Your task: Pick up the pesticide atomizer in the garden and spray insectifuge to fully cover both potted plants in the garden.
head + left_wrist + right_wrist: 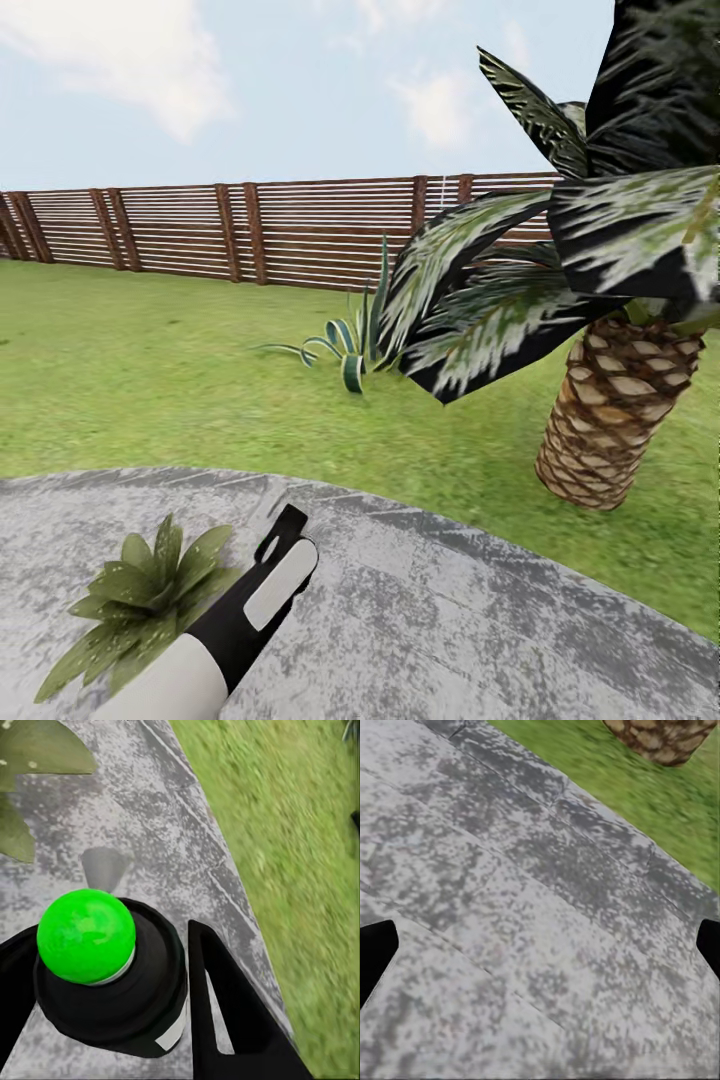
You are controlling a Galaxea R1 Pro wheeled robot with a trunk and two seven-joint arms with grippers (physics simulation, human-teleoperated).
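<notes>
In the head view, the left arm [215,640] rises from the lower left of the frame, white at the bottom edge and black with a white panel toward its end. Just beside it, in the lower left corner, a potted plant [140,600] spreads broad pointed green leaves low over the grey stone patio [450,620]; tiny white specks of insectifuge [152,618] dot some of its leaves. Beyond the patio's curved edge lies the lawn [150,380]. A palm [620,420] with a scaly trunk stands at the right, its dark fronds filling the upper right. A striped agave [350,350] sits at mid-frame near the brown slatted fence [200,230], under a pale sky.

In the left wrist view, the left tool [112,997] is clamped on the pesticide atomizer [112,997]: a black finger [225,1012] presses each side of its dark round body, which is seen end-on with a bright green ball [86,935] at the centre. A white strip shows on the body's lower edge. Leaves of the potted plant [37,750] reach in at the upper left corner, and grass fills the right side.

In the right wrist view, the right tool [540,949] stands wide apart, one black fingertip [373,952] at the left edge and one at the right edge, with bare mottled patio between them. Grass and the base of the palm trunk [660,739] show in the upper right.
</notes>
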